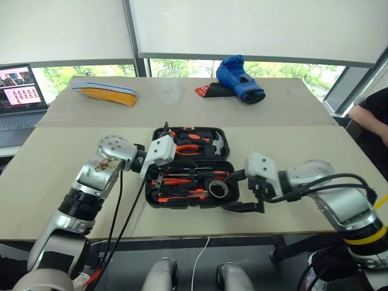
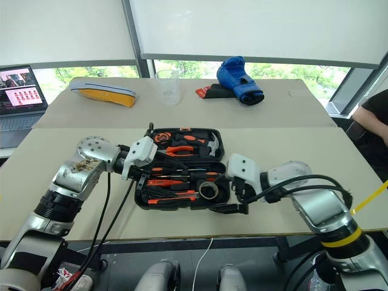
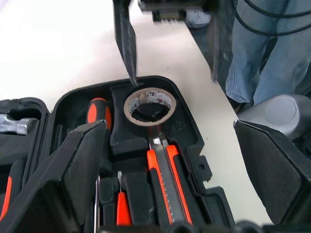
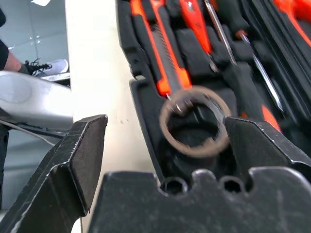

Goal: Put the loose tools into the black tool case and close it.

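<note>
The black tool case (image 1: 193,167) is seen lying open at the centre of the frame on the pale tabletop (image 1: 54,170), its moulded slots filled with orange-and-black handles. The small tape roll (image 3: 149,105), a matt cardboard-coloured ring, lies loose at the lower right of the case, beside the ribbed orange utility knife (image 3: 165,182). The right pincer (image 1: 247,191) is held spread wide and empty just at the case's right edge, while the left pincer (image 1: 161,159) is likewise released, poised over the case's left side (nothing is gripped by either). The loading step is judged to be about finished; next, the textured lid must be caught and folded shut, with no handle left standing proud.
</note>
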